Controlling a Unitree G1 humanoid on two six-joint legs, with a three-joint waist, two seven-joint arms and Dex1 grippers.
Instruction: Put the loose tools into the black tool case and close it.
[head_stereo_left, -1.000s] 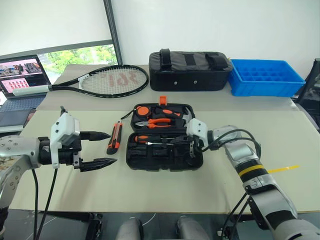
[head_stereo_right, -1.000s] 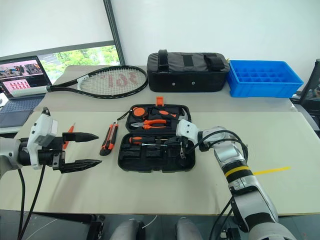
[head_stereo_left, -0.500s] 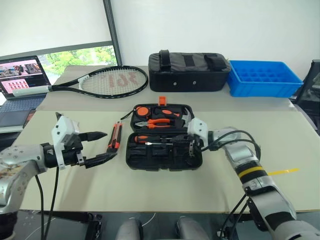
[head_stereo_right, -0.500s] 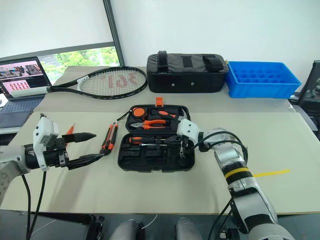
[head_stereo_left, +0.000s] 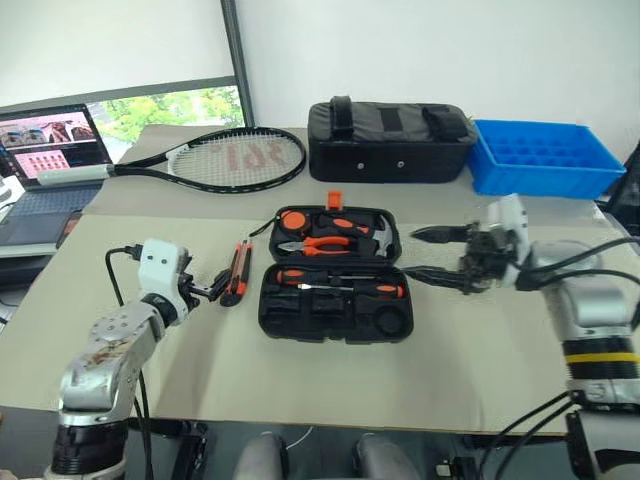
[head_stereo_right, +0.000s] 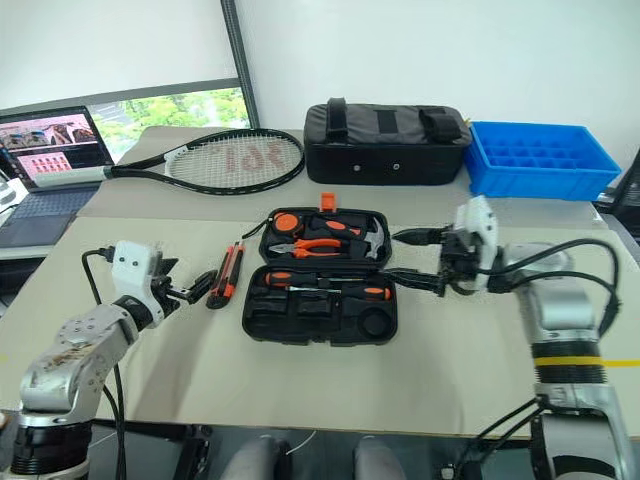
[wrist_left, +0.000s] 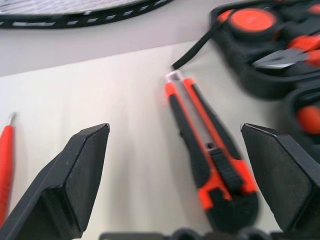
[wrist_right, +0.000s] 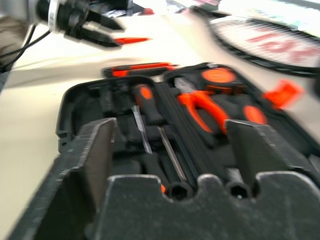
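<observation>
Lying flat on the bench (head_stereo_left: 120, 250), the black-and-orange utility knife (wrist_left: 212, 160) sits directly ahead of the left tool (wrist_left: 182, 165), between its two fingers, which stand wide apart and empty. The slim all-orange screwdriver (wrist_left: 6, 160) lies just outside one finger (wrist_left: 75, 175). The black tool case (head_stereo_left: 335, 300) rests open beyond the knife, two screwdrivers already seated in its slots. The right tool (head_stereo_left: 440, 258) hovers beside the case's far edge, its fingers spread and holding nothing.

Handling judgement: the knife is light, rigid and narrow, with a hard plastic body likely to slip under a fingertip pinch. Grip across the mid-body, over the rubbery black section near the slider, not the blade end. The low profile calls for fingers brought close to the bench surface before closing.
</observation>
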